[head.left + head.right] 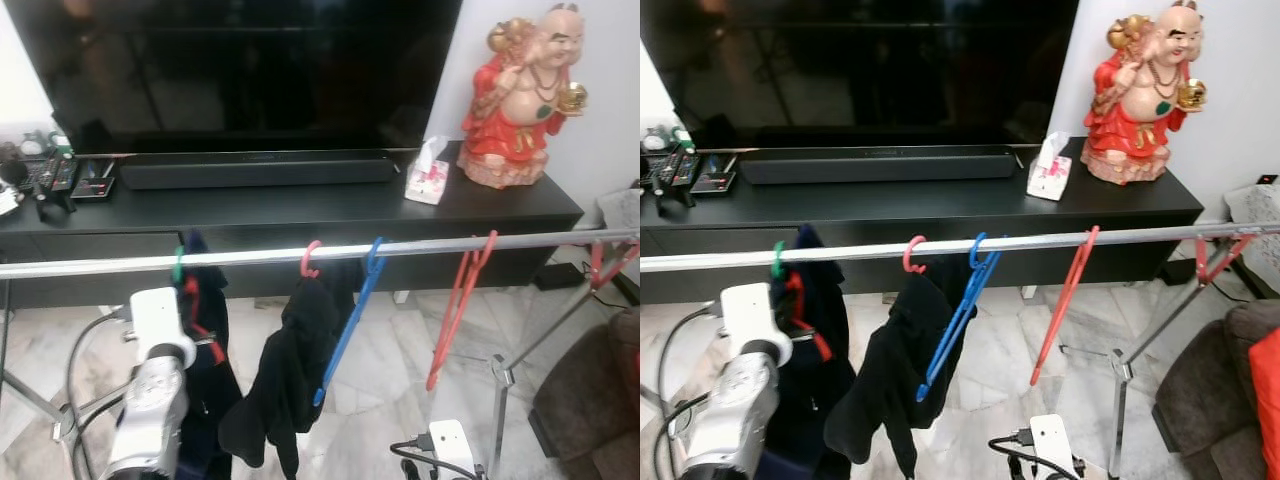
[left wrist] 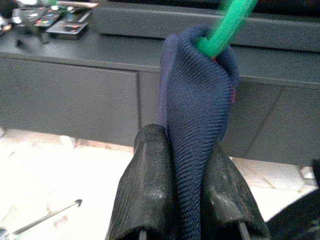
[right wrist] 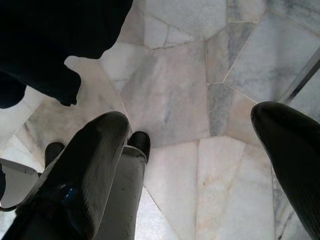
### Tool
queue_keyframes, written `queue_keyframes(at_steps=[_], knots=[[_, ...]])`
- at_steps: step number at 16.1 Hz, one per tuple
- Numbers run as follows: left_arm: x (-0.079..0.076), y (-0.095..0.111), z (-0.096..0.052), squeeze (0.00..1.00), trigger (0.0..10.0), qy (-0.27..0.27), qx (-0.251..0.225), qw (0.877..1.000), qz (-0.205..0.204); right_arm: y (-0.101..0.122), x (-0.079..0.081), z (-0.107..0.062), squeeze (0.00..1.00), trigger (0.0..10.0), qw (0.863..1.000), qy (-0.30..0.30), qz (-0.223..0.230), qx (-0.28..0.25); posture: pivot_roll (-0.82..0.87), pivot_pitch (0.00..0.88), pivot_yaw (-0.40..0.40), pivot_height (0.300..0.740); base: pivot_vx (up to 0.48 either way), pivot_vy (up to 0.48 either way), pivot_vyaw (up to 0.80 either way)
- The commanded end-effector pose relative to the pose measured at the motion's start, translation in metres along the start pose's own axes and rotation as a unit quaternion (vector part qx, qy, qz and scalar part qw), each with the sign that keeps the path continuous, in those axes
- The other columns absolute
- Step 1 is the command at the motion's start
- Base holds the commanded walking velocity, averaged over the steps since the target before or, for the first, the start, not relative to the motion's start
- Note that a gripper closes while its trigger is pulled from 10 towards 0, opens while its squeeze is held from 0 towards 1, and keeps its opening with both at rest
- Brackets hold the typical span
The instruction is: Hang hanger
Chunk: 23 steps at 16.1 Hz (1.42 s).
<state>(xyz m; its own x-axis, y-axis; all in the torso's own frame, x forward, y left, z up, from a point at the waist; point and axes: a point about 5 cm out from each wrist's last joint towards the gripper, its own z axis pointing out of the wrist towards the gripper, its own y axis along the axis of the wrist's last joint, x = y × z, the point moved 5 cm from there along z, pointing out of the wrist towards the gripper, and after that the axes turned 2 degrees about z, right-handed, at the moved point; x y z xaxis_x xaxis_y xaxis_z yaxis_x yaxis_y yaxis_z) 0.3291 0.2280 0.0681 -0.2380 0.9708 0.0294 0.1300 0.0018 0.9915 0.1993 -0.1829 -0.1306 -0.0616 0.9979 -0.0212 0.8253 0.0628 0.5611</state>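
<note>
- Left gripper: jaws clamped on navy garment.
- Green hanger: hooked on rail, at 9 o'clock.
- Right gripper: jaws apart, above marble floor.

Black television against the wall, long soundbar just below on a dark low surface. Tissue box right of the soundbar; red-robed laughing figurine at the far right end. Remote controls at the left end. Pale marble floor underneath. Brown sofa corner at lower right.
</note>
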Motion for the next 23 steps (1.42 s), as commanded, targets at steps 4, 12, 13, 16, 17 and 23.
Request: queue_keyframes(at_steps=[4,12,13,16,17,23], knots=[[0.025,-0.011,-0.004,0.0,10.0,0.041,0.023,0.999,0.003,0.0,-0.002,0.0,0.0,10.0,1.0,-0.003,-0.003,0.002,-0.06,0.0,-0.038,0.74,0.0,0.0,0.0],[0.023,-0.013,-0.003,0.47,10.0,0.038,0.028,0.999,0.008,0.0,-0.003,0.0,0.0,10.0,1.0,-0.003,-0.003,0.004,-0.06,0.0,-0.038,0.74,0.0,0.0,0.0],[0.024,-0.013,-0.003,0.9,10.0,0.038,0.027,0.999,0.008,0.0,-0.003,0.0,0.0,10.0,1.0,-0.003,-0.003,0.004,-0.06,0.0,-0.038,0.74,0.0,0.0,0.0],[0.023,-0.008,-0.003,1.0,10.0,0.033,0.015,0.999,0.001,0.0,-0.003,0.0,0.0,10.0,1.0,-0.004,-0.003,0.004,-0.06,0.0,-0.039,0.74,0.0,0.0,0.0],[0.022,-0.006,-0.004,1.0,10.0,0.028,0.011,1.0,-0.002,0.0,-0.003,0.0,0.0,10.0,1.0,-0.003,-0.003,0.004,-0.06,0.0,-0.039,0.74,0.0,0.0,0.0],[0.018,0.016,-0.015,1.0,10.0,0.005,-0.029,1.0,-0.008,0.0,-0.003,0.0,0.0,10.0,1.0,-0.004,-0.001,0.004,-0.05,0.0,-0.042,0.74,0.0,0.0,0.0]])
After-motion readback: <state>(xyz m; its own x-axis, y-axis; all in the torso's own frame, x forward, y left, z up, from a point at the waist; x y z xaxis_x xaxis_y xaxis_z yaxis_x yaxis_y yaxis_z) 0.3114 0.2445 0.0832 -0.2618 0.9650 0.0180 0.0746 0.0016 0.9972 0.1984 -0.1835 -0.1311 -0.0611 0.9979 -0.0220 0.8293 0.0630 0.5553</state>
